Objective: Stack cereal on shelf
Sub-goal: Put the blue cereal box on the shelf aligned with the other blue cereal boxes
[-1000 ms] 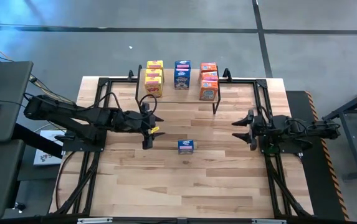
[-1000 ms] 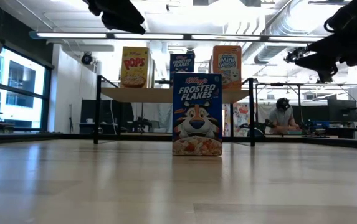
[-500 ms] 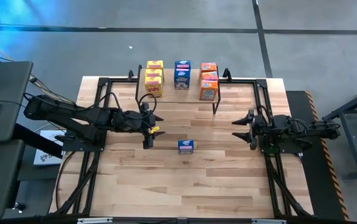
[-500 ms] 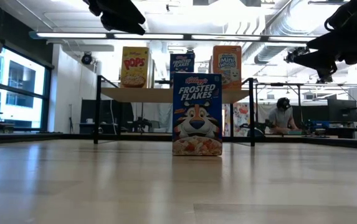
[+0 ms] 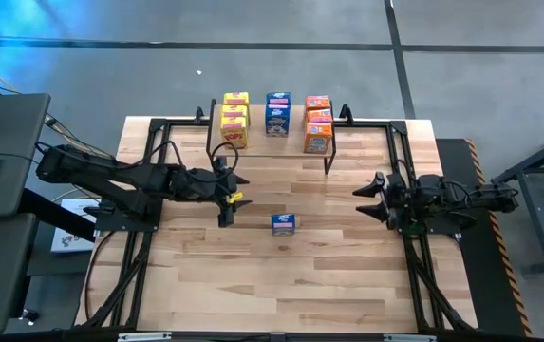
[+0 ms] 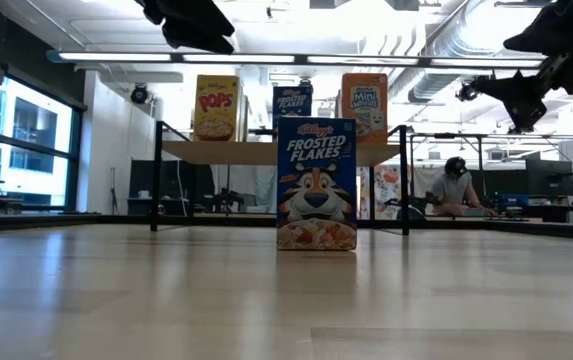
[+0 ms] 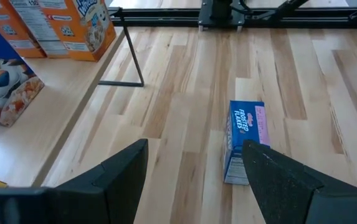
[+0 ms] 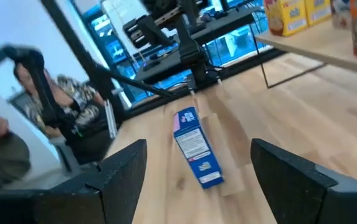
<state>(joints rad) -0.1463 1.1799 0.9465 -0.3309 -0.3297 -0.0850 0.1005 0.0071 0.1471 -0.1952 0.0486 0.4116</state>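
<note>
A: Which claw is nearer the loose Frosted Flakes box (image 5: 284, 223)?

B: The left claw (image 5: 228, 199), I judge. The box stands on the table (image 5: 281, 275) just beyond and a little to one side of its open, empty fingers. The right claw (image 5: 371, 198) hovers farther off on the box's other side, fingers also spread with nothing between them.

A: How does the box lie?

B: Upright, its printed front facing the table's front edge. From either claw the box shows a narrow side, so its wide faces run along the line between the two claws. In the left wrist view it sits just ahead of one finger, not between the pair.

A: And beyond it?

B: The shelf (image 5: 290, 142) is past the box from the table's front edge. On it are three yellow Pops boxes (image 5: 234, 119), two more blue Frosted Flakes boxes (image 5: 277, 112) and three orange Mini-Wheats boxes (image 5: 318, 123). The blue row looks to have the open place at its front.
</note>
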